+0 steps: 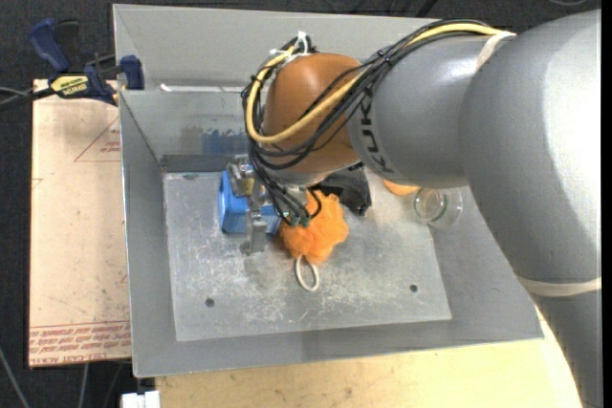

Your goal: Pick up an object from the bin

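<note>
Pincer low in the bin, a little off the floor's middle toward ten o'clock: that is where I stand. My arm comes in from three o'clock, and its brown cover with its cables sits above the pincer and hides much of it. I cannot tell how wide the pincer is, nor whether it has hold of anything. A blue block lies just beside it at its nine o'clock, close enough that they seem to touch, though I cannot be sure. At the pincer's three o'clock, also close, is an orange tuft, fuzzy and rounded, near the middle of the floor. A white loop hangs out from the tuft toward six o'clock and lies flat on the metal. A black piece shows at the tuft's one o'clock, partly under my arm. Well apart, toward three o'clock of the floor, stands a clear glass with an orange bit just beside it at its ten o'clock.
</note>
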`<state>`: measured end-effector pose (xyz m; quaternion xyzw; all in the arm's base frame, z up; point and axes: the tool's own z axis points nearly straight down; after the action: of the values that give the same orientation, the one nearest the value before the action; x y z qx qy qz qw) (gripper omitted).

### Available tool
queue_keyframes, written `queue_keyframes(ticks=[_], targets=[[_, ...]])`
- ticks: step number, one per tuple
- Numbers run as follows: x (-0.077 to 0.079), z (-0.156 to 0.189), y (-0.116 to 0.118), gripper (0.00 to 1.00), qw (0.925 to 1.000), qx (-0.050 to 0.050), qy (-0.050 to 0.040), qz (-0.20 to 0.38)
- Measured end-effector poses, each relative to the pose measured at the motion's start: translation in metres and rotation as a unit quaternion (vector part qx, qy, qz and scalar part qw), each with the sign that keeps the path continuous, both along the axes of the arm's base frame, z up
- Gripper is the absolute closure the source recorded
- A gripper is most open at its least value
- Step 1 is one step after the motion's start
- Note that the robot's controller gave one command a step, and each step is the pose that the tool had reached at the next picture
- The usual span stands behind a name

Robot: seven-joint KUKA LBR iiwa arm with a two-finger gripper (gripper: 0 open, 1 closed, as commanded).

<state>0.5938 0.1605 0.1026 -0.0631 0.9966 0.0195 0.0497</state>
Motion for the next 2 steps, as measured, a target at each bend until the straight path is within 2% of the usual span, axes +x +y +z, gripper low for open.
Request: queue_keyframes(ticks=[1, 2], targets=[[-0.0066, 0.0042, 0.0120, 0.00, 0.9999, -0.008, 0.0146, 0.000], [-0.0059, 0.0035, 0.0108, 0.00, 0.9999, -0.007, 0.0137, -0.002]])
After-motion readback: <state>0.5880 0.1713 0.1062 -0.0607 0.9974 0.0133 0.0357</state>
